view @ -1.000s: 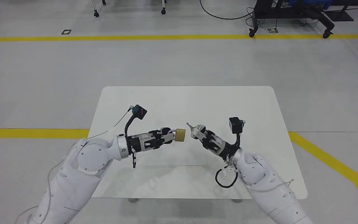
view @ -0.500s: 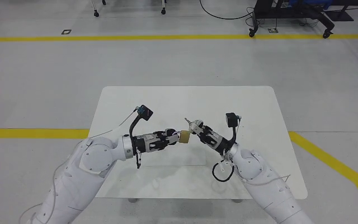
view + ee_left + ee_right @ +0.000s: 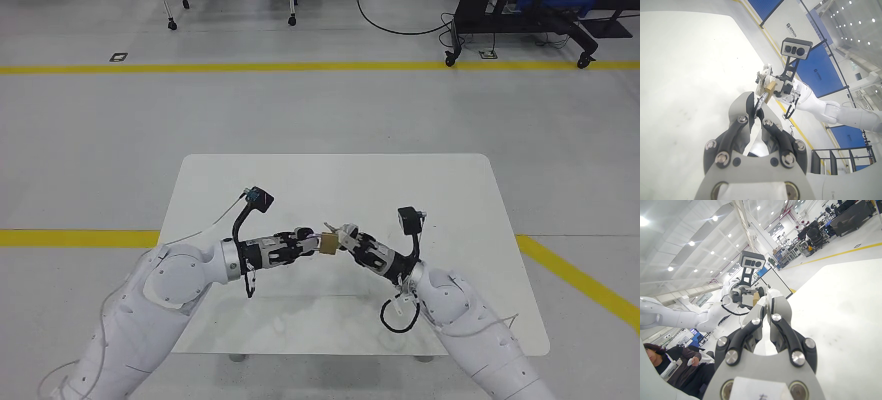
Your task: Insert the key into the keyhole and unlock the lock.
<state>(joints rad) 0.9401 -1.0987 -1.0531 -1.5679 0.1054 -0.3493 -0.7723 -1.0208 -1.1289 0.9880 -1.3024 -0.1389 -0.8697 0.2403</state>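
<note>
The left gripper has its fingers clamped narrow on the dark patterned end of the brass padlock, holding it in the air above the middle of the white bench, with the brass body pointing toward the other arm. The right gripper meets it there, its tape-wrapped fingers pinched nearly together, by my reading on the key, though the blade is hidden between the tape and the lock. The two grippers are touching or just short of it, so I take this as the insertion step itself. The main risk is misalignment. With neither part resting on anything, a small tilt of either wrist would put the key tip against the lock face beside the keyhole rather than into it. Pushing on in that state could make the padlock pivot in its grip, since it is held by one end only, or make the key slide back between the soft taped pads. If either slips free it drops to the bench. Turning before the blade is fully seated would jam the key or twist it in the fingers.
</note>
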